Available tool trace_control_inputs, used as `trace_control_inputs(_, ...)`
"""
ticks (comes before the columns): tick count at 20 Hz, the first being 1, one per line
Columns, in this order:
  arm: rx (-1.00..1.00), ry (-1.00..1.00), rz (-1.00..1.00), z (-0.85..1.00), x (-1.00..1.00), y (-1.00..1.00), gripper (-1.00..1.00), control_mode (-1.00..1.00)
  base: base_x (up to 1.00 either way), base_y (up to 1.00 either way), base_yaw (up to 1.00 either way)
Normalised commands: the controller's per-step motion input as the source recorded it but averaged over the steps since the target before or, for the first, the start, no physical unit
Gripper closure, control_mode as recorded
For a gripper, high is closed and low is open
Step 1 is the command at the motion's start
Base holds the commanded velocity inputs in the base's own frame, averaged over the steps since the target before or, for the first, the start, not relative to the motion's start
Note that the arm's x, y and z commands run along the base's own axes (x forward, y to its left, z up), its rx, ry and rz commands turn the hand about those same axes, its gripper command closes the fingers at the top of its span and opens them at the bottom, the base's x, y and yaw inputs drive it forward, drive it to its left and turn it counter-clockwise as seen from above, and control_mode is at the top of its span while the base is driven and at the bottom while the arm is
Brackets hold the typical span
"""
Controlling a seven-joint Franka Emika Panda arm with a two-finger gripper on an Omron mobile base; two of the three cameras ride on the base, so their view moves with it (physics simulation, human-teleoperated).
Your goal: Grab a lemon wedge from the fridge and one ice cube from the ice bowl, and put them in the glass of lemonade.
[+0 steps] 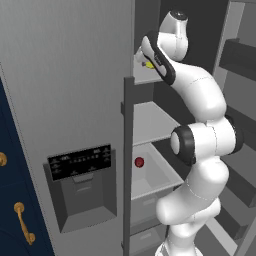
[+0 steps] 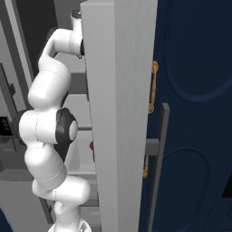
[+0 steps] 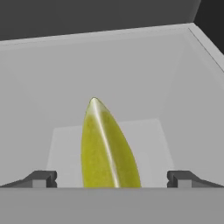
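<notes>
The yellow lemon wedge (image 3: 106, 151) lies on a grey upper shelf (image 3: 144, 87) of the open fridge (image 1: 70, 100), right between my two dark fingertips (image 3: 41, 178). My gripper (image 3: 111, 180) is open, its jaws standing wide on either side of the wedge without touching it. From the left base view, a bit of the lemon wedge (image 1: 149, 64) peeks out at the hand, high on the top shelf (image 1: 145, 76). The arm reaches up into the fridge compartment. The ice bowl, ice cube and glass of lemonade are out of view.
A small round red fruit (image 1: 139, 162) sits on a lower shelf. The fridge's left door with its black dispenser panel (image 1: 80, 162) stands beside the arm. Navy cabinets with gold handles (image 2: 154, 86) flank the fridge. An open fridge door (image 2: 118, 113) blocks much of the right base view.
</notes>
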Motion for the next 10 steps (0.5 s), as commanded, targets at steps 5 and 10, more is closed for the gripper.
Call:
trace_control_inputs(5, 0.0, 0.0, 0.0, -0.16, 0.13, 0.0, -1.0, -1.0, 0.0, 0.0, 0.0)
trace_control_inputs(10, 0.0, 0.0, 0.0, -0.1, 0.0, 0.0, 1.0, -1.0, 0.0, 0.0, 0.0)
